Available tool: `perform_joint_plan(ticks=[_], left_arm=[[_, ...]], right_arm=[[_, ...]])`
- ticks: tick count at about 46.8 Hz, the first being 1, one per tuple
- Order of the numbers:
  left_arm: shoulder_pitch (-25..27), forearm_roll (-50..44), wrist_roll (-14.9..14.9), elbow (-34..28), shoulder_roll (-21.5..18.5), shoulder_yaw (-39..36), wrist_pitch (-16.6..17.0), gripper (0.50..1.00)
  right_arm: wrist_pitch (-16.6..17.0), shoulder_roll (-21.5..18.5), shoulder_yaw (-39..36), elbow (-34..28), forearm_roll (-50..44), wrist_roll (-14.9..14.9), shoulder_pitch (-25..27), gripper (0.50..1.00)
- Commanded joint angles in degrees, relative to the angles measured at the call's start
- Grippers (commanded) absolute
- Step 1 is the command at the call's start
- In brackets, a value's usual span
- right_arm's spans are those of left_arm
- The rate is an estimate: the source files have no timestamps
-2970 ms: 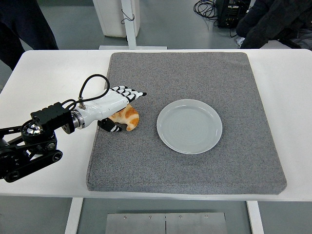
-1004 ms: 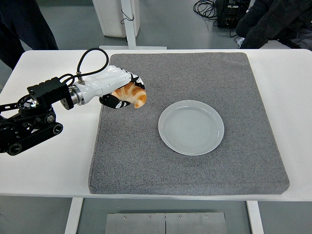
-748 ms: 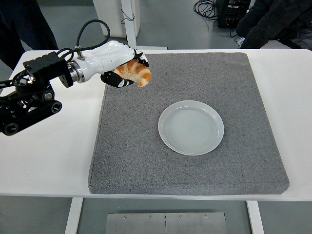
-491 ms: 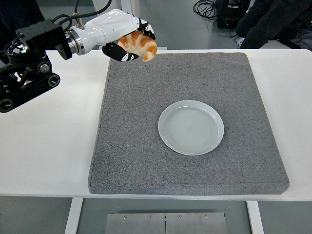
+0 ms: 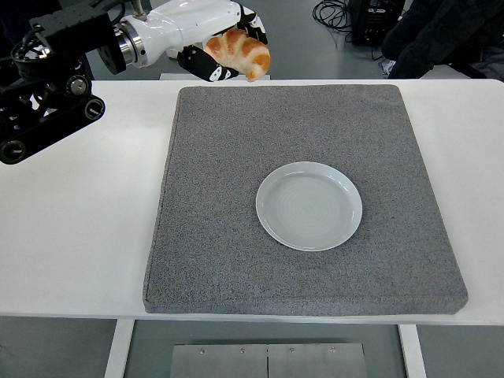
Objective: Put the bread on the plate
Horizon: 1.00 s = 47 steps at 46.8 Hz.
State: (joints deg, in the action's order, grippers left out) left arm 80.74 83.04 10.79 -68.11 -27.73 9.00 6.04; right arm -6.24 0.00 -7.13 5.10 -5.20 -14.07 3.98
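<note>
Head view: the bread [image 5: 239, 52], a croissant-like roll, hangs high over the far edge of the grey mat [image 5: 236, 260], clasped in the left hand [image 5: 213, 39]. It looks light, soft and crushable, best held gently round its middle. The plate [image 5: 309, 205] waits well apart. The fingers are partly hidden behind the bread; the thumb's contact is probably underneath.

My left hand [image 5: 211, 35] has a glossy white hard shell that looks like plastic, with black segments at the fingers [image 5: 209, 69], and my arm [image 5: 47, 87] behind it is matt black with a bright metal ring at the wrist. The bread [image 5: 239, 52] looks golden-brown with a slightly shiny, ridged crust. The plate [image 5: 309, 205] is smooth, pale grey-blue and glazed-looking, on a rough, matt grey felt-like mat [image 5: 299, 118] over the smooth white table [image 5: 79, 213].
</note>
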Motion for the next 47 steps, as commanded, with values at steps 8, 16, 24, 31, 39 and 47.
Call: perform_joint_plan(ticks=[8,16,24,31,39,47], left_arm=[[0.83,0.01,-0.07,0.70,4.52,-0.04,-0.77,0.500],[0.56,0.01,0.02,1.66,8.13,-0.30,-2.00,0.500],[0.48,0.10,0.11,2.19,11.99,-3.99,-2.00,0.500],[0.12,0.19,0.19,3.24,15.25,-5.14,-2.00,0.500],[0.03,0.37,0.28,4.48,17.71,-6.98,-2.00,0.500],[-0.14,0.19,0.28,4.48,19.47,-8.39,-1.91,0.500]], right_arm=[[0.00,0.00,-0.08,0.00,0.02,0.01,-0.03,1.000],[0.00,0.00,-0.08,0.00,-0.07,0.01,0.06,1.000],[0.00,0.00,0.01,0.00,0.02,0.01,-0.03,1.000],[0.00,0.00,0.01,0.00,0.02,0.01,0.06,1.000],[0.00,0.00,0.01,0.00,0.02,0.01,-0.03,1.000],[0.00,0.00,-0.08,0.09,0.02,0.01,0.06,1.000]])
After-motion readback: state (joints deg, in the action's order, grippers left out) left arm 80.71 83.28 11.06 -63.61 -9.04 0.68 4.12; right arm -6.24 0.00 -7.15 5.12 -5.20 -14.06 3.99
